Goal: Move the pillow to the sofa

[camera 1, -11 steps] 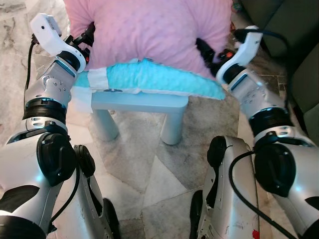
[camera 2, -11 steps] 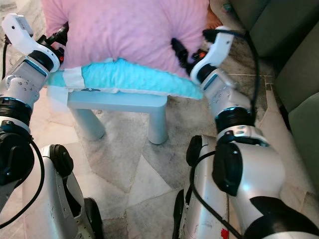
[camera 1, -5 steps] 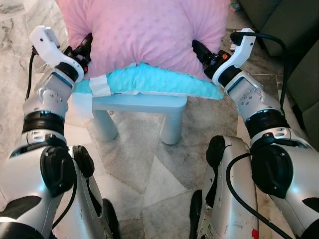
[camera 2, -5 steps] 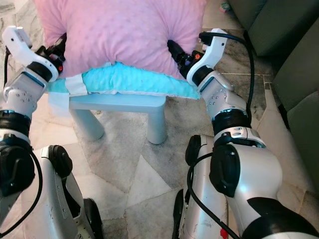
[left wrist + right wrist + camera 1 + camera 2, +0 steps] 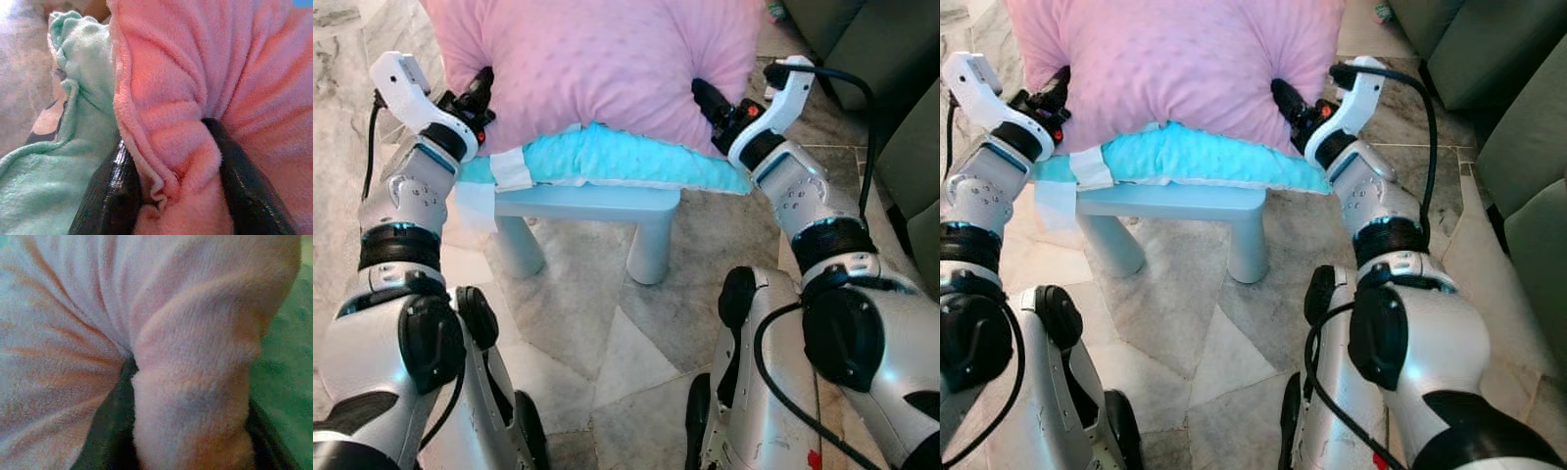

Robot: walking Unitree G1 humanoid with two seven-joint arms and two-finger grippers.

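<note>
Between the two hands, a big pink pillow point(image 5: 597, 64) sits on a turquoise blanket point(image 5: 607, 162) that covers a small pale-blue table point(image 5: 597, 211). Left hand point(image 5: 478, 98) is pinched on the pillow's left edge; wrist view shows both black fingers point(image 5: 110, 196) closed on a fold of pink fleece, with the turquoise blanket right beside the nearer finger. Right hand point(image 5: 715, 106) is dug into the pillow's right edge; wrist view shows a bunched fold of pink pushed out between its fingers, so it is clamped on fabric too, though the fingers themselves are mostly buried. Pillow looks supported by the blanket and table, not clearly lifted yet. Dark green sofa point(image 5: 881, 59) is off beyond the right hand, well apart from the pillow. Risks, as a guess: both grips hold thick, padded bunches of the pillow, but the fleece may slide out once the full weight hangs. Left fingers are so close to the blanket that they may snag it and drag it off the table. Uneven lift would tilt the pillow and peel one grip loose. Turning toward the sofa, the legs stand near the table legs and could bump them.
</note>
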